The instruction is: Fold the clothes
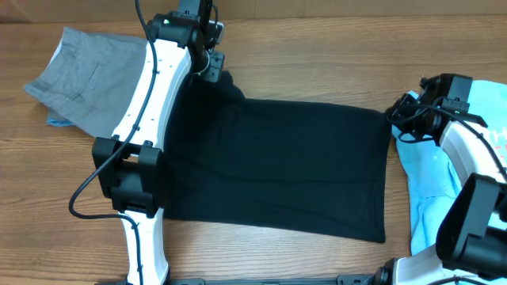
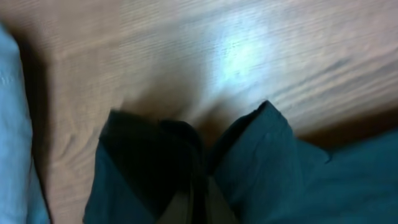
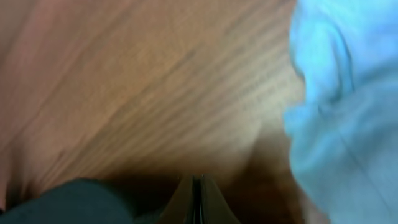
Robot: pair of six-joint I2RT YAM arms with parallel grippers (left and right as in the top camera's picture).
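Black T-shirt: plain matte black cloth, its far edge held up off the table between the grippers, the near part lying flat as a wide, nearly rectangular panel in the middle of the table. The surface is smooth, with only soft shallow wrinkles. The lower edge runs a little slanted.

Far-left corner of the black T-shirt: the cloth here is bunched and lifted. In the left wrist view it stands in two soft dark peaks against the wood.

Left gripper: at this far-left corner, its fingers pressed together with a fold of the black cloth pinched between them.

Right gripper: at the far-right corner of the black T-shirt. In its wrist view the fingers are closed. Dark cloth lies just beside them. I cannot tell whether any of it is caught between them.

Light blue tee: crumpled, soft and puffy, just to the right of the black T-shirt, partly under the right arm.

Grey shorts: finely woven grey fabric, loosely folded, to the left of the black T-shirt beyond the white left arm.

Table: wood with a long straight grain and a slight shine.
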